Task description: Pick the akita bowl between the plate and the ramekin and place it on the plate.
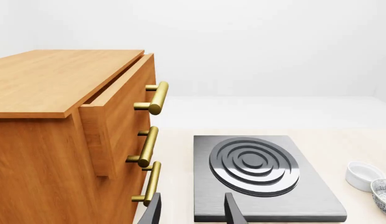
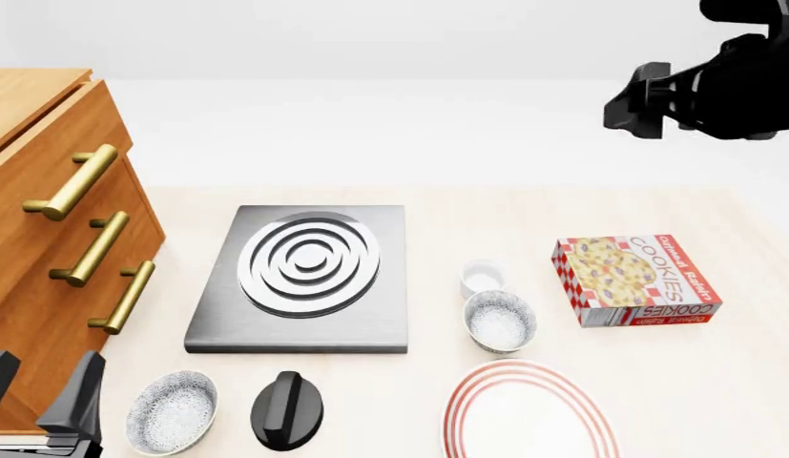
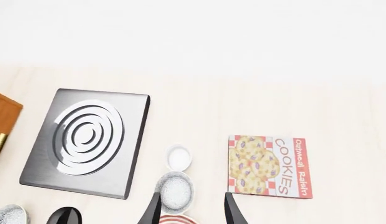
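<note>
The left gripper (image 2: 44,396) sits at the near left corner of the table, its 2 fingers spread with nothing between them. The right gripper (image 3: 189,207) hangs high at the far right; the front view shows only its dark body, but its own wrist view shows the 2 fingers apart and empty above the table (image 2: 496,215).

Nearest on the right lies the plate (image 2: 528,415), partly cut off by the frame edge. Just beyond it, almost touching its rim, stands the akita bowl (image 2: 500,319), upright, and just beyond that the ramekin (image 2: 484,279). A second speckled bowl (image 2: 173,410) sits near left beside a black knob (image 2: 288,408).

Farther off lie the burner plate (image 2: 305,277) and, at right, the cookie box (image 2: 636,280). The left wrist view shows the wooden cabinet (image 1: 49,140) with its top drawer (image 1: 121,109) slightly open.
</note>
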You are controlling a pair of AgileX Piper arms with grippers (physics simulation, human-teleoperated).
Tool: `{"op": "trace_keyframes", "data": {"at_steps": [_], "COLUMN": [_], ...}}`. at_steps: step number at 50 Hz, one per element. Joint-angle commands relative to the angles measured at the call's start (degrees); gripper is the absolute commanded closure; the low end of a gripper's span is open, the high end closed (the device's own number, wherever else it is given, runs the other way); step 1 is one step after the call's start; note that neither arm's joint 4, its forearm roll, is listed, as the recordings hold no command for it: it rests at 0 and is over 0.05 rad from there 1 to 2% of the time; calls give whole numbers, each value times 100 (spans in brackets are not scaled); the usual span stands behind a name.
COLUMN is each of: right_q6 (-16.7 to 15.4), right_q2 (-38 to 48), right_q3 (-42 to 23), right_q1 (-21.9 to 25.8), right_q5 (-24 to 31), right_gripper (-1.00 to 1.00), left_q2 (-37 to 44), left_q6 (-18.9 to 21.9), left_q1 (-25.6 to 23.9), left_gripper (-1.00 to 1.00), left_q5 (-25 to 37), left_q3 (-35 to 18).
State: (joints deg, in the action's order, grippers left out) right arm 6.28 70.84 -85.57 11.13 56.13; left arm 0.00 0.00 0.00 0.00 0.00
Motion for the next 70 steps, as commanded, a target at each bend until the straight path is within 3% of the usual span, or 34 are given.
{"op": "trace_keyframes", "data": {"at_steps": [1,11,25,31,36,50,52,70], "right_q6": [229,312,143,359,211,272,84,179], "right_q2": [558,811,819,1487,1584,1934,1888,2261], "right_q3": [-6,411,1116,1280,1470,1814,1944,2536], "right_q1": [119,197,45,174,106,198,73,137], "right_q5": [339,333,21,-604,-862,-1330,-1488,-2127], "right_gripper": [-100,-100,-100,-100,-100,-100,-100,-100], "left_q2": [0,0,0,0,0,0,0,0], "left_q6": [0,0,0,0,0,0,0,0], "left_q1": [0,0,0,0,0,0,0,0], "left_gripper": [-100,-100,-100,-100,-100,-100,-100,-100], "left_q5": [0,0,0,0,0,0,0,0], "left_q3": [0,0,0,0,0,0,0,0]}}
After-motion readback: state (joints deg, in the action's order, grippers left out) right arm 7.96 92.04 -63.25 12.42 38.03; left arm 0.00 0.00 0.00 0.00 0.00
